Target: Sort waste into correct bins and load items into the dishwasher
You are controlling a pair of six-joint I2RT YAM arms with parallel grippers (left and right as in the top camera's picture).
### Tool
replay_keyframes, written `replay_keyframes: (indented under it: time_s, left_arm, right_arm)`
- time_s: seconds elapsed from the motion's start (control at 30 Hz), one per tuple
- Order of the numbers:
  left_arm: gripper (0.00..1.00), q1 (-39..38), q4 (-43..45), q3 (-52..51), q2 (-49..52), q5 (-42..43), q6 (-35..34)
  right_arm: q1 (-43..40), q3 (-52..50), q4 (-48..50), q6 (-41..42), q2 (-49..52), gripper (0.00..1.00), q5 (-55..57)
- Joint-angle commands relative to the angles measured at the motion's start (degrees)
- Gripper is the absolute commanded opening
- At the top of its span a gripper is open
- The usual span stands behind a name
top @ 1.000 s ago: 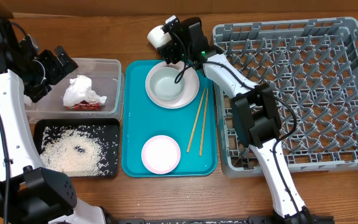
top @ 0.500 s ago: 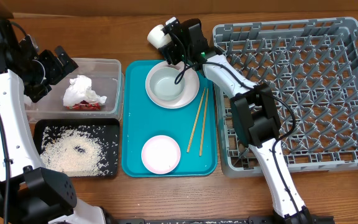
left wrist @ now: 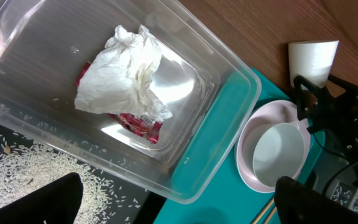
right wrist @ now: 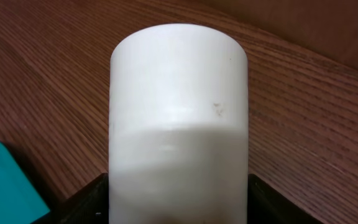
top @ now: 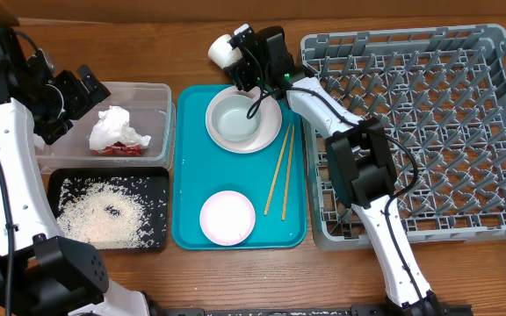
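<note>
So, my right gripper (top: 234, 58) clamped round white cup (right wrist: 179, 112), top centre of overhead, beside teal tray (top: 190, 175). I'd squeeze evenly, lift clear, swing right to dish rack (top: 429, 132), mouth-down between pegs. Left gripper (top: 82, 88) gaping, upper left.

The left fingers (left wrist: 42, 199) gape wide; the right fingers (right wrist: 86, 202) clamp inward
</note>
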Motion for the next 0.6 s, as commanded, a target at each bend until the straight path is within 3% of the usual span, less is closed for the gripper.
replay_keyframes:
  time_s: [0.0, 0.57]
  left_arm:
    - [1.00, -0.13, 0.26, 1.01, -0.76, -0.33, -0.57]
    - [1.00, -0.13, 0.26, 1.01, -0.76, -0.33, -0.57]
  right_arm:
    - [-0.15, 0.61, 0.26, 0.22, -0.98, 0.47, 0.57]
    - [-0.20, 0.61, -6.14, 0.20, -10.82, 0.43, 0.57]
